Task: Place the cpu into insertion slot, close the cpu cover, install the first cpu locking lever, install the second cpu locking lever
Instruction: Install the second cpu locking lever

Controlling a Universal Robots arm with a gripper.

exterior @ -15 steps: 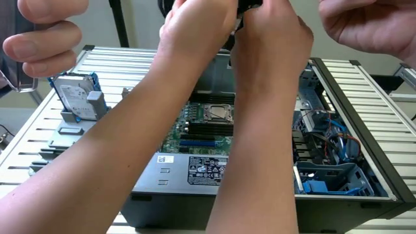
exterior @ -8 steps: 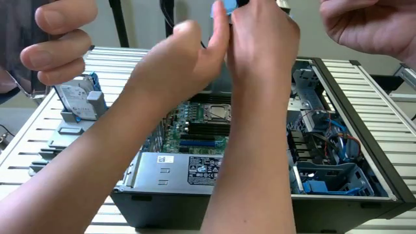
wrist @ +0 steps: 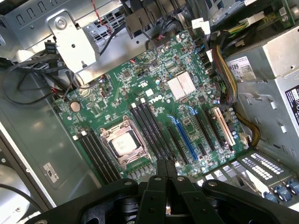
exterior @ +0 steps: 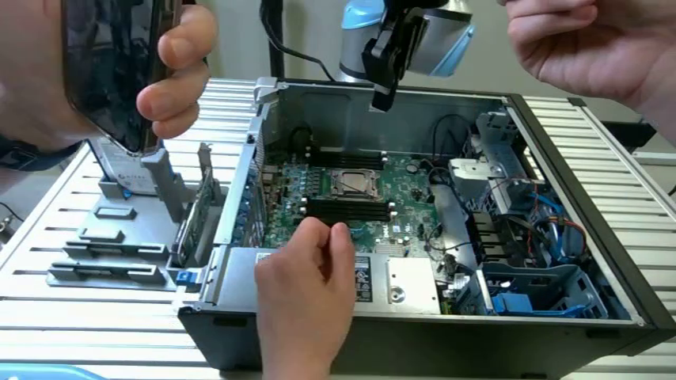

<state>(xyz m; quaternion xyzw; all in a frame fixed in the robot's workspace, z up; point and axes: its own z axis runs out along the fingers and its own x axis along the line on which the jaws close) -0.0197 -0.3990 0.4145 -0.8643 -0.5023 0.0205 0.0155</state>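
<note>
Pale and shiny, the cpu is sitting flat in the insertion slot, near the middle of the green board. The cpu cover is looking like a silver frame lying down around the chip, and you are seeing the chip through the hole in its middle. I cannot tell if the two locking levers are hooked down.

Long black memory slots are running along both sides of the socket, very close to it. A small silver heat block is sitting farther along the board.

The gripper is hanging up high over the far wall of the open computer case, well apart from the board. In the wrist view its two black fingers are pressing together with no gap, and they are holding nothing.

A person's hand is reaching in from the near side, and its fingertips are held up clear of the near memory slots, just beside the socket. Another hand is hovering at the far right of the exterior view, and a third hand at the far left is holding a dark phone.

I think the chip step is done. To do the closing part well, you are wanting slow, straight pushes down, and you are waiting until the hand is out of the way.
</note>
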